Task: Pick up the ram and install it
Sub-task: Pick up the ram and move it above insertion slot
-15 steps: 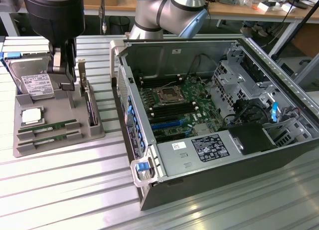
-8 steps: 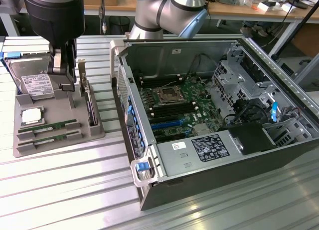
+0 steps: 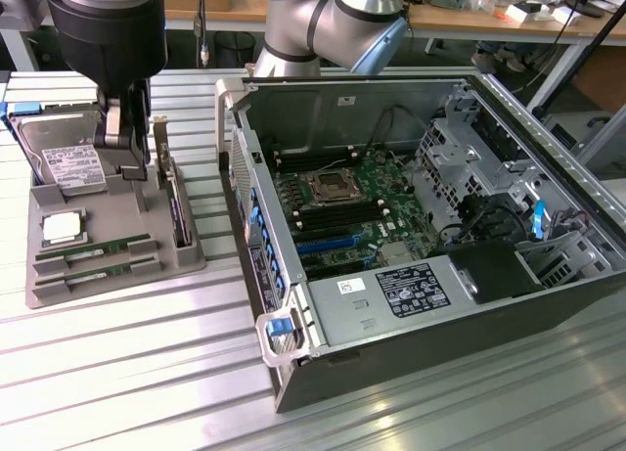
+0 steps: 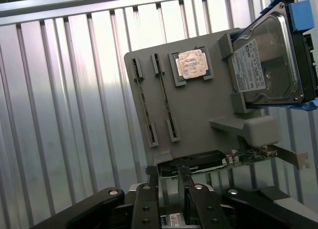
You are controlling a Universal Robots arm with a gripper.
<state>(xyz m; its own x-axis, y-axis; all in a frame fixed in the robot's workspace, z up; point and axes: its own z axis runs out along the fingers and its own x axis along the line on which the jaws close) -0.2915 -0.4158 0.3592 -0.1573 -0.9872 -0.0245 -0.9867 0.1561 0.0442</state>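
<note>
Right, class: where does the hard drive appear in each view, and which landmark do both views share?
Exterior view: the hard drive is at the far left, on the grey tray.
Wrist view: it sits at the tray's end, beside the processor chip.
Shared landmark: the square processor chip.

A holder tray (image 3: 122, 208) sits on the table (image 3: 147, 373) near the exterior view's left edge. A computer case (image 3: 440, 348) lies just beside it, toward the exterior view's right. A hard drive (image 3: 64, 162) rests at the tray's far corner, with a processor chip (image 3: 61, 228) in front of it. Nearer still, the far ram stick (image 3: 98, 247) and the near ram stick (image 3: 98, 271) lie side by side in slots. An expansion card (image 3: 179, 211) stands on edge along the tray's case-side edge. A motherboard (image 3: 352, 202) lies inside the case.
</note>
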